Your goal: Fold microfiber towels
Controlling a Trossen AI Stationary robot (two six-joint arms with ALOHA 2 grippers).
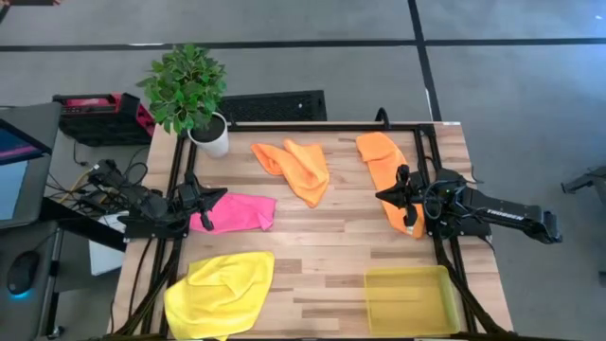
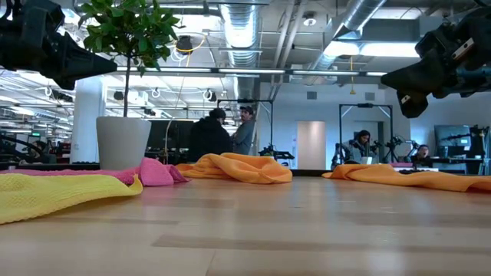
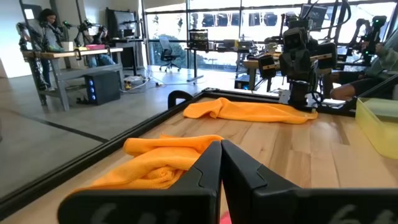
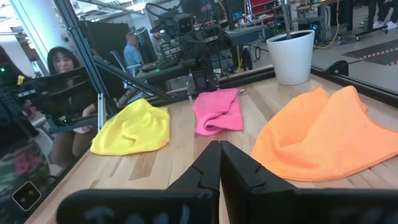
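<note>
Four towels lie crumpled on the wooden table: a hot pink one [image 1: 241,213] at the left, a yellow one [image 1: 222,289] at the near left, an orange one [image 1: 295,169] at the far middle, and a second orange one [image 1: 379,156] at the far right. My left gripper [image 1: 224,194] is shut and empty, held above the pink towel's left end. My right gripper [image 1: 379,196] is shut and empty, held above the right orange towel. In the low view both grippers hang well clear of the table, the left one [image 2: 113,65] and the right one [image 2: 383,77].
A translucent yellow tray [image 1: 409,301] stands at the near right. A potted plant in a white pot [image 1: 210,137] stands at the far left corner. Bare wood [image 1: 322,246] lies in the middle between the towels. People sit and stand in the room beyond the table [image 2: 230,130].
</note>
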